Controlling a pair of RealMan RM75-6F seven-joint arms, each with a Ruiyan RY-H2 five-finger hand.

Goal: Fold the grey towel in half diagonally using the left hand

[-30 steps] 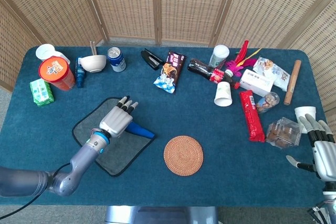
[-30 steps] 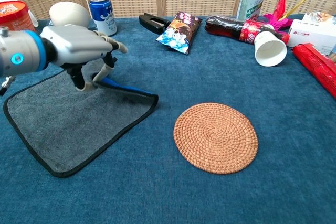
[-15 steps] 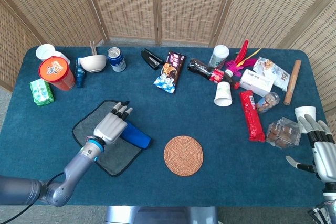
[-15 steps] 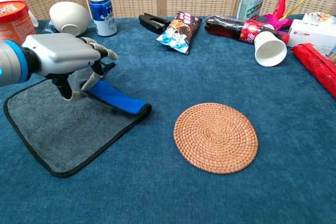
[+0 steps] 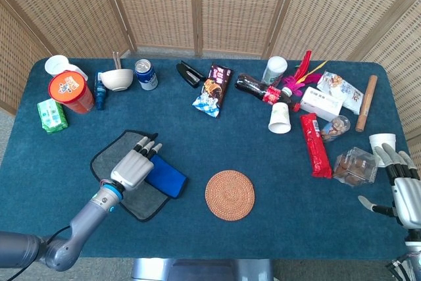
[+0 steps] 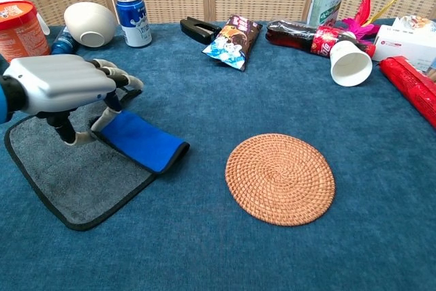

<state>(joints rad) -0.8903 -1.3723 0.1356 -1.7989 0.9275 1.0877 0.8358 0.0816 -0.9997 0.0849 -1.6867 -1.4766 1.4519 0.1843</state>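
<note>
As your left hand (image 6: 58, 86) drags the pinched corner back toward the desk's left front, more of the grey towel's (image 6: 75, 168) blue underside now shows. Its fingers (image 6: 102, 117) grasp that corner; the fold is roughly halfway, and your right hand (image 5: 404, 192) idles spread and empty at the desk's right edge.

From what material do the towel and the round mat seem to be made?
The grey towel looks like soft microfibre cloth: matte, fuzzy, black stitched edge, blue underside showing where the left robot hand folds it over. The round mat seems woven rattan or straw, with coiled tan rings.
</note>
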